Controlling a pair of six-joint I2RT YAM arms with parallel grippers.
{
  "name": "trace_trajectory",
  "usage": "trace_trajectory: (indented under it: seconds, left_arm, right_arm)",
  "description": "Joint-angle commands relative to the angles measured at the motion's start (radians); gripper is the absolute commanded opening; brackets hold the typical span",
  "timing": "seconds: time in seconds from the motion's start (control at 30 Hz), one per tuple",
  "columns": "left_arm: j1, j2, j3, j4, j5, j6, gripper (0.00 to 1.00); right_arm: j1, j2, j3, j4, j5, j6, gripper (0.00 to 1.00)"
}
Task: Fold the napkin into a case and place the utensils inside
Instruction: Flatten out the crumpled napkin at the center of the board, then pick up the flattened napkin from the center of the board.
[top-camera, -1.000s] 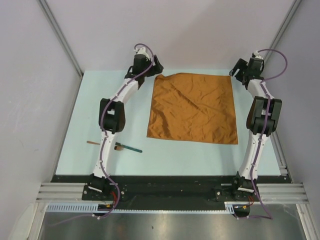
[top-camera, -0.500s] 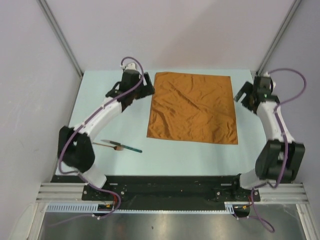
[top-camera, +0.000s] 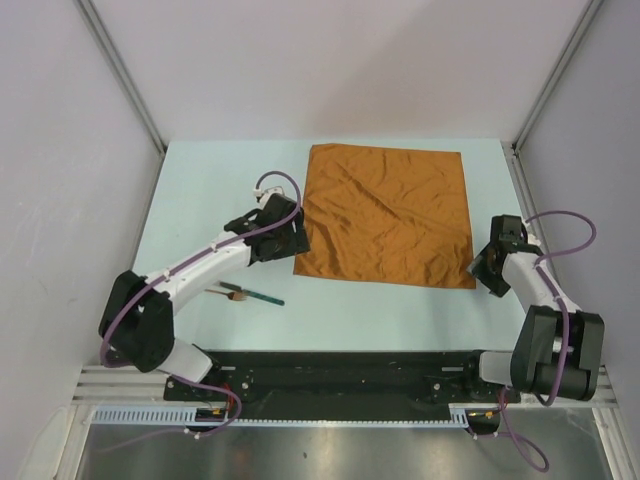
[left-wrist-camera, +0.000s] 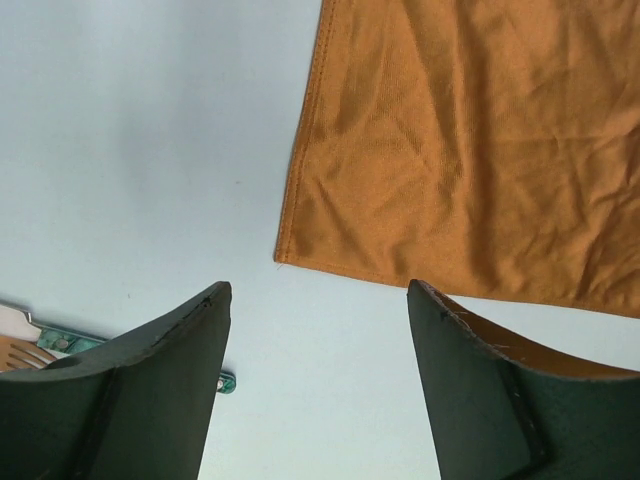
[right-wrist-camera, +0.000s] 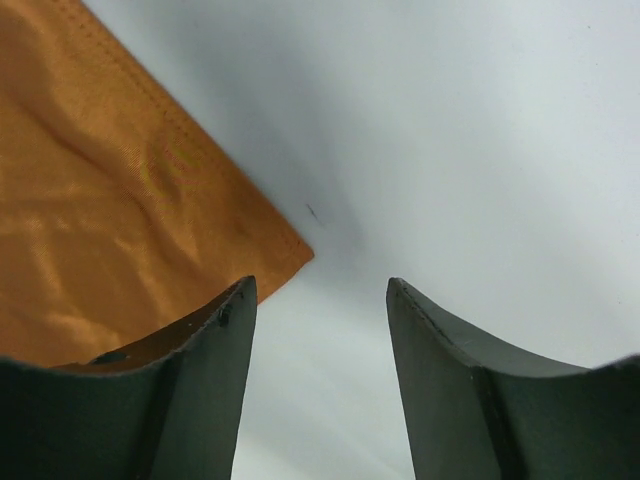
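Two utensils (top-camera: 250, 293) lie nearest the bases, flat on the counter (top-camera: 190, 190). Their long axes run left to right, and they sit just short of the near-left corner of the napkin (top-camera: 385, 215) without touching it.

Next out, we find a tool beside each near corner. The right tool (top-camera: 490, 265) hangs just outside the near-right corner, its jaws apart with nothing between them. In its wrist view the corner lies ahead of the gap. The left tool (top-camera: 280, 230) sits a little farther out, just left of the left hem and near the near-left corner. Its jaws too are spread and empty, and its wrist view puts that corner ahead of the gap. So the cloth lies inward from both tools, and neither touches it as far as we can tell.

Beyond them the napkin spreads as a flat, lightly wrinkled square, not yet folded, reaching almost to the counter's far edge. Being square, it offers no long axis. What matters, we judge, is that each arm has its own near corner closest. The left tool needs only a short reach forward, and so does the right.
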Motion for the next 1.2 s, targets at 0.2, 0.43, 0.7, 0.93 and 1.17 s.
trace_trajectory:
  seconds: [0.2, 0.43, 0.7, 0.93, 1.17]
  left_arm:
    - [-0.033, -0.093, -0.054, 0.037, -0.061, -0.041, 0.77]
    - [-0.033, -0.136, -0.088, 0.074, -0.056, -0.027, 0.8]
    - [-0.033, -0.142, -0.106, 0.075, -0.059, -0.022, 0.84]
    - [-0.033, -0.009, -0.083, 0.087, -0.013, -0.015, 0.84]
    - [-0.03, 0.183, 0.032, 0.022, -0.053, 0.015, 0.69]
  right_arm:
    - [0.041, 0.148, 0.029, 0.094, 0.092, 0.089, 0.48]
    - [0.097, 0.246, 0.063, 0.102, 0.12, 0.145, 0.48]
    - [0.1, 0.267, 0.049, 0.125, 0.104, 0.172, 0.1]
    - [0.104, 0.098, 0.02, 0.079, 0.084, 0.177, 0.0]
    - [0.121, -0.109, 0.0, 0.048, 0.046, 0.143, 0.0]
